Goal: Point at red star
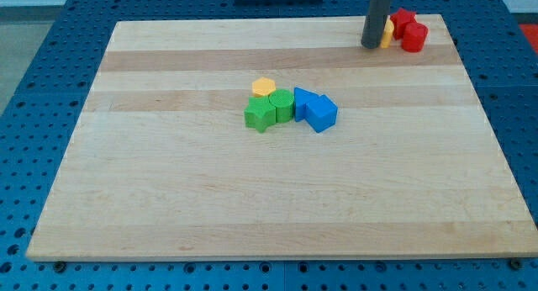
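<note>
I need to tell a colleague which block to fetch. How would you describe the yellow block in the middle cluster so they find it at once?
Start at the wooden board and find the huddle of blocks near its centre. The yellow hexagon sits at the huddle's top left, just above the green blocks. It is the only yellow piece there; my tip is far off, at the view's top right.

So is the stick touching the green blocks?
No, my tip is at the view's top right by the red blocks, far from the green blocks.
</note>
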Tool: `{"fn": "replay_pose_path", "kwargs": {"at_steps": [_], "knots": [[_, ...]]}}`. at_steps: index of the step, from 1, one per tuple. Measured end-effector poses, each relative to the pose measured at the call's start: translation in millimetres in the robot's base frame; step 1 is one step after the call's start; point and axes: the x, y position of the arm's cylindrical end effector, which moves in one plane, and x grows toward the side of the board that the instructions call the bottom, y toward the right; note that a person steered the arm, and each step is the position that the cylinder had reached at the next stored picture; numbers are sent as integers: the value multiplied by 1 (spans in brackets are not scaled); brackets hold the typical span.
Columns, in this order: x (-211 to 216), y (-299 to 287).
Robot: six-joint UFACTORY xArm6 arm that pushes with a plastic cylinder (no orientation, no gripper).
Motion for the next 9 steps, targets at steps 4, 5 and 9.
{"fn": "replay_pose_path", "kwargs": {"at_steps": [4, 5, 9], "knots": [[-7, -86], [-38, -91], [-73, -5]]}}
